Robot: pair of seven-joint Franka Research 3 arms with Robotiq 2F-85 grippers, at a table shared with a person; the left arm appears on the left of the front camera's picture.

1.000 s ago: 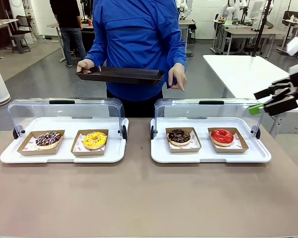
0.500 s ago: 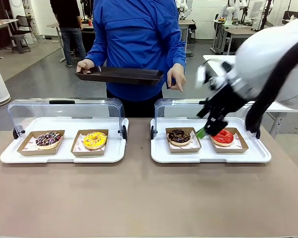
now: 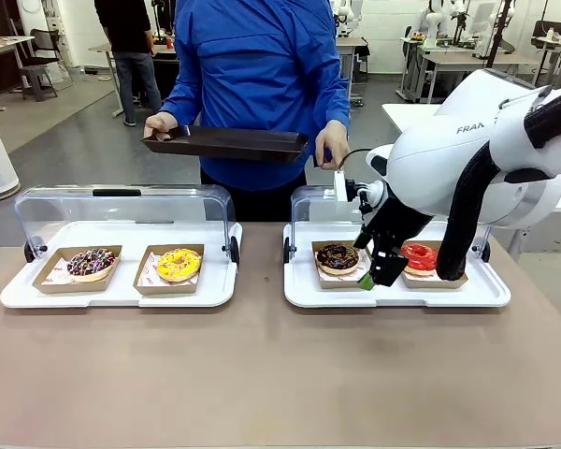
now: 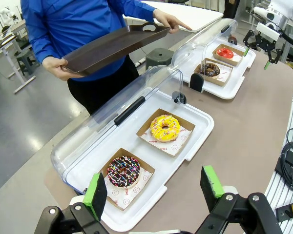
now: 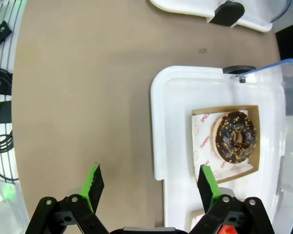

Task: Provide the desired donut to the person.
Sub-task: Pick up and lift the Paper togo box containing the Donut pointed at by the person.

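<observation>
Now my right gripper (image 3: pixel 375 277) hangs wide open above the white tray (image 3: pixel 393 297), with the chocolate donut (image 3: pixel 338 256) at ten o'clock and the red donut (image 3: pixel 419 254) at two. My left gripper (image 4: pixel 153 185) is wide open too.

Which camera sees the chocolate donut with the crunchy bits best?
The right wrist view: the round chocolate-iced donut with pale crumbs sits close, seen from straight above. The front view shows it smaller and side-on; the left wrist view, far off and tiny.

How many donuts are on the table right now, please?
4. In the left tray, a sprinkled chocolate donut and a yellow donut; in the right tray, a chocolate donut and a red donut, partly behind the right gripper. None looks hidden.
</observation>
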